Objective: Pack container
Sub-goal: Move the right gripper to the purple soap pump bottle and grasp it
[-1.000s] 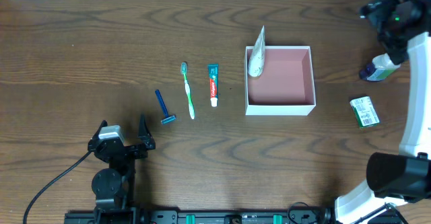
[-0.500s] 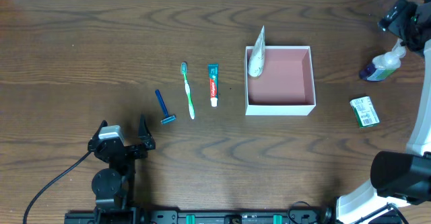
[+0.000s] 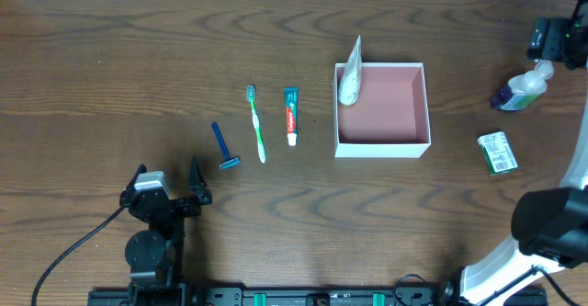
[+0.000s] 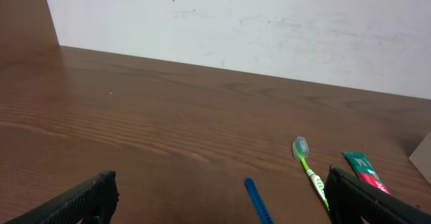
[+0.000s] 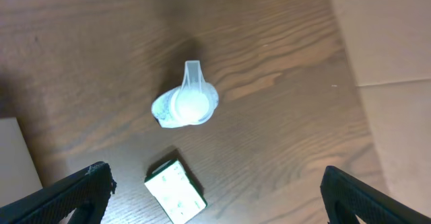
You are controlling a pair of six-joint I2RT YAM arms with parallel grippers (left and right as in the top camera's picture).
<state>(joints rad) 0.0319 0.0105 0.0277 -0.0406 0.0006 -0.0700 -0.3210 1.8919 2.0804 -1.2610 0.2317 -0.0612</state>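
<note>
The container, a white square box with a pink inside, stands right of centre; a white tube leans in its left side. Left of it lie a toothpaste tube, a green toothbrush and a blue razor. A blue and white bottle and a small green and white box lie to its right. My left gripper is open and empty, short of the razor and toothbrush. My right gripper is open and empty above the bottle and the small box.
The table's right edge runs close past the bottle, with a pale floor beyond it. A white wall rises behind the table's far edge. A corner of the container shows at the left of the right wrist view.
My right arm has moved to the right, still over the table's top right corner, and uncovered the bottle's cap. The bottle and the other things have stayed put. The left arm has not moved.
</note>
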